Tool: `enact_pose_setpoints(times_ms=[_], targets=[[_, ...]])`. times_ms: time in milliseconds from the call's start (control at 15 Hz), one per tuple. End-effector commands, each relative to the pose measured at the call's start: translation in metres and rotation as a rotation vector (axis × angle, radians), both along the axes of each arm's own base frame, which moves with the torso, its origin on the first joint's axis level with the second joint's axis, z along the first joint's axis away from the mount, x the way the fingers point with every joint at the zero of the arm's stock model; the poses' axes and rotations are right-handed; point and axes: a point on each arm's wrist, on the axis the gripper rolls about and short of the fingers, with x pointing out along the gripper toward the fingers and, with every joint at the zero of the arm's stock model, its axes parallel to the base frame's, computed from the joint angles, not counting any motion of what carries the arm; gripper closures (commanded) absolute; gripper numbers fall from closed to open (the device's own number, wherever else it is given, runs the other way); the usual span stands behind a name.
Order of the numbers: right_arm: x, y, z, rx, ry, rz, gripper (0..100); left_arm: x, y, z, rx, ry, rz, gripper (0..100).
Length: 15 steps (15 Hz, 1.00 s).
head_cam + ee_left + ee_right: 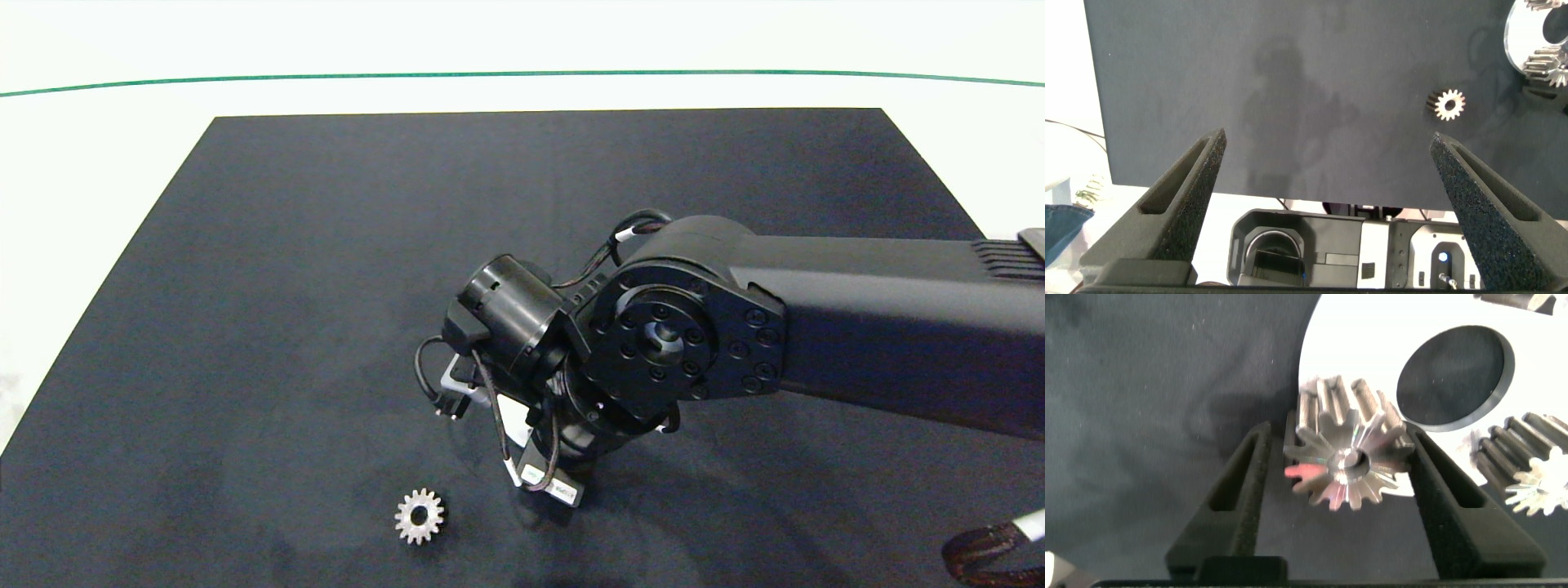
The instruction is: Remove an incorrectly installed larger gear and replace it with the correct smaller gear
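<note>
Now the right gripper (1349,469) is squeezing the big gear (1346,453) between its fingers (1237,498), at the rim of a shiny white plate (1372,343) with a round hole. Another gear (1527,461) is sitting on the plate nearby. Low in the head view, the small gear (420,515) is lying alone on the dark mat (286,286), with lots of room around. The left gripper (1327,175) is hanging wide open over the mat's edge.
</note>
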Motion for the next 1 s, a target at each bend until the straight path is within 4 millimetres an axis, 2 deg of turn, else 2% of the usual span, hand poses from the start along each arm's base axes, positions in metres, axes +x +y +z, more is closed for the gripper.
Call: enact_pose_setpoints(times_ms=[67,400,1000], targets=[[0.001,0.002,-0.007,-0.005,0.0,0.002,45,-0.001,0.0,0.0,0.0,0.004,0.002,0],[0.001,0.0,-0.011,-0.011,0.004,-0.001,55,-0.002,0.0,0.0,-0.001,0.003,0.002,0],[-0.001,-0.012,0.009,0.021,-0.021,0.007,73,-0.002,0.0,0.0,-0.001,0.003,0.002,0]])
